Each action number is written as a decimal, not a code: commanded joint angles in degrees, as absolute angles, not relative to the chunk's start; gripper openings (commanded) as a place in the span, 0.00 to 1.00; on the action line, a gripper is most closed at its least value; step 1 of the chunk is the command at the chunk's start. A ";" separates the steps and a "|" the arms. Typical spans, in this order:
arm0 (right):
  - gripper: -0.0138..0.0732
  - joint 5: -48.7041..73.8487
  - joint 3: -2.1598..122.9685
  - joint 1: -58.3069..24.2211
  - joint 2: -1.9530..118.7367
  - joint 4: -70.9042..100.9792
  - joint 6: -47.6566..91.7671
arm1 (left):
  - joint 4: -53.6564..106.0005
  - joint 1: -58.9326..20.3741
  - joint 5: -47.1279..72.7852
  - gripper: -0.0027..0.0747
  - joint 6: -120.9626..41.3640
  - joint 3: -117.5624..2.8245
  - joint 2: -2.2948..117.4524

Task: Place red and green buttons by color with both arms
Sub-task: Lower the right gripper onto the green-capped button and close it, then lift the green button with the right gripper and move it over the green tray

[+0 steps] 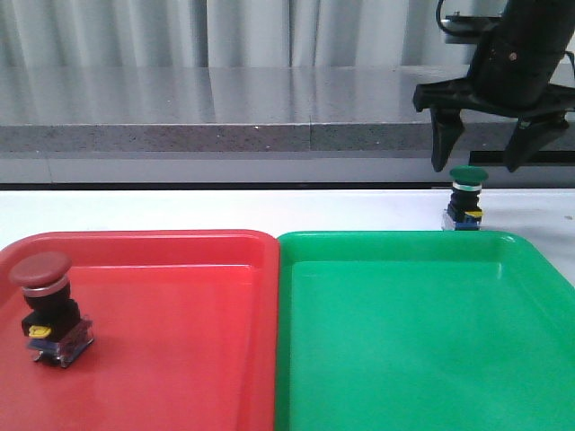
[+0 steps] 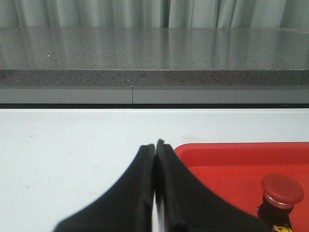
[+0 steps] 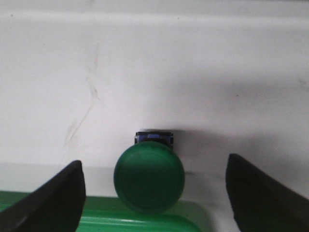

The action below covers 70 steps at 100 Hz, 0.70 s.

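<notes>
Red button [image 1: 47, 305] upright, dark-capped, in red tray [image 1: 180, 341]

You're looking at a lab-style robot test bench: a plain white tabletop [image 1: 225, 211] with a speckled grey stone-look ledge [image 1: 225, 135] at twelve o'clock. Behind it hangs a pale pleated curtain [image 1: 180, 31], screening off the room.

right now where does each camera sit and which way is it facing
Front: faces forward over the red tray and green tray; the right gripper hangs open above the green button.
Left wrist: on the left arm, looking across the table; left gripper with jaws shut.
Right wrist: looks down between open jaws at the green button.
Shared: front and left wrist both show the red button.
</notes>
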State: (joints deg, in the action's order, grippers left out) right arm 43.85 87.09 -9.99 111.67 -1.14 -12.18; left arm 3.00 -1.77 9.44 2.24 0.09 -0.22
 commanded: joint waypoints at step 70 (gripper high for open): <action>0.41 45.55 90.63 -13.43 103.77 -5.44 -19.11 | 3.47 -1.76 4.91 0.01 2.30 0.81 -2.05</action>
